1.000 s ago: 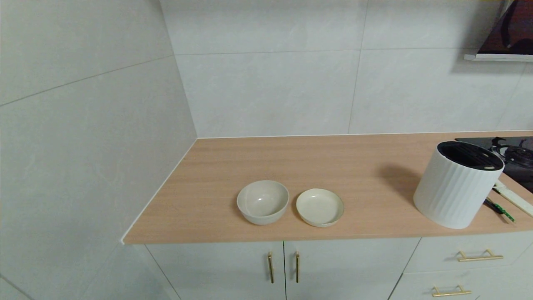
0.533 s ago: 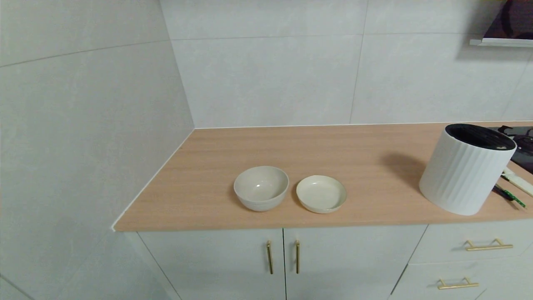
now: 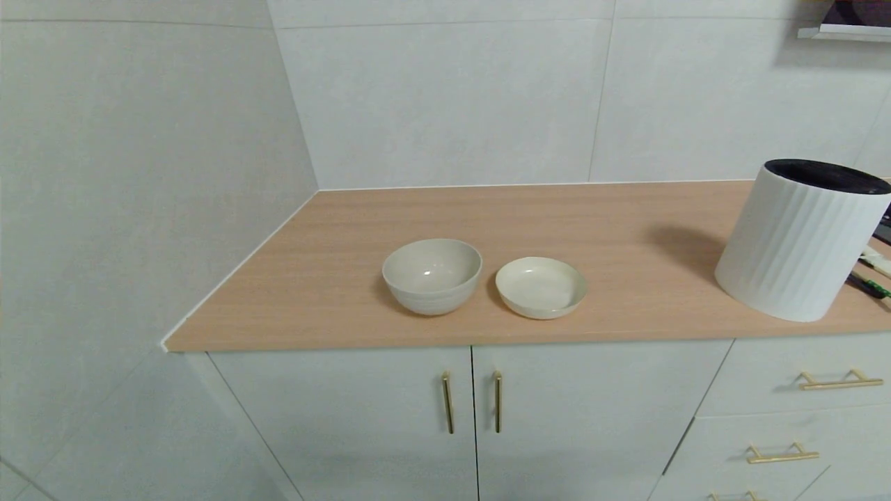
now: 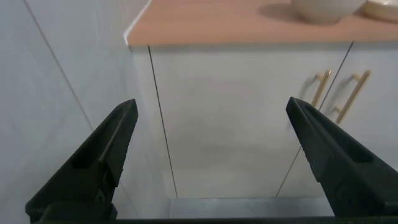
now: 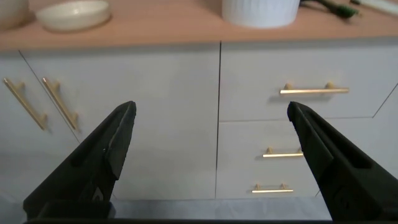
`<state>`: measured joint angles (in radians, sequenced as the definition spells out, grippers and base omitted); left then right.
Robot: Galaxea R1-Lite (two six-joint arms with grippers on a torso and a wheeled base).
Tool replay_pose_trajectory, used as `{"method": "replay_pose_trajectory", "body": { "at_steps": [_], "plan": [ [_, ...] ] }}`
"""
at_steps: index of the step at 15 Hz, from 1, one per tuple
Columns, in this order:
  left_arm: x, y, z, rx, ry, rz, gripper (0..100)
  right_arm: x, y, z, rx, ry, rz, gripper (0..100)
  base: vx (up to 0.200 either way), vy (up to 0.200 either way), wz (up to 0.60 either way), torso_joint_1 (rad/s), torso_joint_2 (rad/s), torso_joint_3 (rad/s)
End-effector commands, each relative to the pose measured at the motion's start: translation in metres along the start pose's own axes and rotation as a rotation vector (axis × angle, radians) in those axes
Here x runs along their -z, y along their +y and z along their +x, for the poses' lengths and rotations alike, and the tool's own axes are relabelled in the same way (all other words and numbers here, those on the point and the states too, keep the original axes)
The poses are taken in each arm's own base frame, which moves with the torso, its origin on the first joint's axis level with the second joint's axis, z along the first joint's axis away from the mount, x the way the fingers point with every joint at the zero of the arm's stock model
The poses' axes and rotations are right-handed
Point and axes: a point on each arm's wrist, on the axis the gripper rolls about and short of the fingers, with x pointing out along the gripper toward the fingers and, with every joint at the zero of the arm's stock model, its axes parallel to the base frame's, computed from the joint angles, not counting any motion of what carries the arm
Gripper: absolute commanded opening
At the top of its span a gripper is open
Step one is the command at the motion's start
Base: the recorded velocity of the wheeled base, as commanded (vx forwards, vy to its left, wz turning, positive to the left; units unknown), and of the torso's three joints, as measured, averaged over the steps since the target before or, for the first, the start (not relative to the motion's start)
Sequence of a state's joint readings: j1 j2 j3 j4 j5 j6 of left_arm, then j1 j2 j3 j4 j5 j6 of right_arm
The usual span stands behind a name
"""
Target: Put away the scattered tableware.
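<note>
On the counter (image 3: 334,306), the bowl (image 3: 431,275) sits near the front edge. The dish (image 3: 541,287) sits just to its right, not touching. A white canister (image 3: 800,243) stands toward the counter's right end. Below the counter, facing the cabinets (image 3: 348,417), the left gripper (image 4: 210,106) and right gripper (image 5: 210,109) are spread wide, holding nothing.

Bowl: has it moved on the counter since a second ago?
No. The bowl still sits just left of the shallow dish, same gap, near the countertop front edge above the door seam. The whole head view shifted: the camera moved.
</note>
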<state>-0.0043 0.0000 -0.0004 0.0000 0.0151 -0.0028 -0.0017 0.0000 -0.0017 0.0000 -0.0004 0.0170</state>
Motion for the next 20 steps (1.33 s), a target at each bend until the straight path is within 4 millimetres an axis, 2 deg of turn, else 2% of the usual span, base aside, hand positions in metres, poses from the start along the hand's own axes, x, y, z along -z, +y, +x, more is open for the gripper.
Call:
{"method": "replay_pose_trajectory", "body": {
  "at_steps": [1,13,20],
  "plan": [
    [-0.0003,0.0000,-0.0001,0.000,-0.001,0.000,100,0.0000,0.0000,0.0001,-0.001,0.002,0.000,100,0.000,0.000,0.00,-0.203,0.51,0.290],
    [0.0001,0.0000,0.0000,0.000,0.000,0.000,100,0.0000,0.0000,0.0001,-0.001,0.002,0.001,100,0.000,0.000,0.00,-0.176,0.48,0.292],
    [-0.0003,0.0000,-0.0001,0.000,-0.001,0.000,100,0.0000,0.0000,0.0001,-0.001,0.002,0.001,100,0.000,0.000,0.00,-0.085,0.35,0.251]
  ]
}}
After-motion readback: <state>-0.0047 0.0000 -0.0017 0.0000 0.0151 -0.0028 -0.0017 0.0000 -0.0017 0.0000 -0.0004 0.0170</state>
